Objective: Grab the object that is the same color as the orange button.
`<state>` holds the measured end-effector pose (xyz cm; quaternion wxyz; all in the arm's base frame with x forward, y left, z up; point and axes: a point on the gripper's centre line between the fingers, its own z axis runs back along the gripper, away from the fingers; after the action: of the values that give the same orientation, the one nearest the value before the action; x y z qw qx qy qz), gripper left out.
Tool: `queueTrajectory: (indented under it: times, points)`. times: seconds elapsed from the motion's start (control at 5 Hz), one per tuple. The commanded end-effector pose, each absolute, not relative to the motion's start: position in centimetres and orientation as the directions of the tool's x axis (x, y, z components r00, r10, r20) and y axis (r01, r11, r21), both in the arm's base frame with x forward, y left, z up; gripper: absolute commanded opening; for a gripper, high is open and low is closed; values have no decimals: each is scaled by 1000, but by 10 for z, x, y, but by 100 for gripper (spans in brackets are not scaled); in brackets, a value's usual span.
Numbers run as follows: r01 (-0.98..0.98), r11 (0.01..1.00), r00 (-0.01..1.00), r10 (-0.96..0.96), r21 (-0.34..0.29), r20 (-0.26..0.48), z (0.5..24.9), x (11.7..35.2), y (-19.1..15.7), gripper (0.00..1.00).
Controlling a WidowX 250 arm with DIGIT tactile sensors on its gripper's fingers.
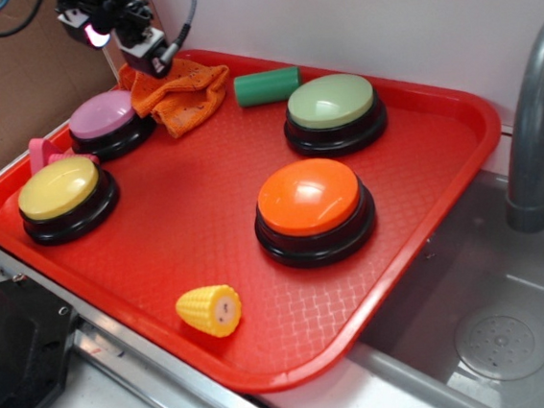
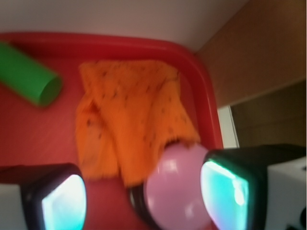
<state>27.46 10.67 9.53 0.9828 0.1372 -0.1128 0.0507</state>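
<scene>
An orange mesh cloth (image 1: 182,95) lies crumpled at the back left of the red tray (image 1: 187,222); the wrist view shows the cloth (image 2: 132,115) spread ahead of the fingers. The orange button (image 1: 310,200) with its black base stands mid-tray, well to the right. My gripper (image 1: 136,39) hovers above the cloth's left end, beside the pink button (image 1: 105,116). In the wrist view the gripper (image 2: 144,201) is open, nothing held, with the pink button (image 2: 177,191) below between the fingers.
A green cylinder (image 1: 267,86) lies right of the cloth. A green button (image 1: 332,107), a yellow button (image 1: 62,190), a toy corn cob (image 1: 210,311) and a pink piece (image 1: 40,151) share the tray. A sink with a grey faucet (image 1: 535,130) is at right.
</scene>
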Motion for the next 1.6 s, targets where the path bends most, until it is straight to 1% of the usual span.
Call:
queueTrajectory:
  times: [0.0, 0.2, 0.4, 0.6, 0.8, 1.0, 1.2, 1.4]
  points:
    - [-176, 949, 962, 109, 262, 250, 82, 305, 131, 100]
    - [-160, 961, 967, 107, 226, 230, 63, 307, 135, 100]
    - [-201, 952, 973, 167, 231, 161, 49, 305, 140, 76]
    - [-239, 948, 967, 213, 209, 138, 45, 304, 146, 0]
    - [-260, 938, 962, 232, 231, 142, 46, 303, 145, 0]
    - [-267, 938, 962, 247, 219, 116, 56, 302, 142, 0]
    - [-280, 949, 960, 271, 143, 77, 77, 299, 136, 0]
    - [-221, 973, 975, 220, 64, 31, 102, 295, 120, 0]
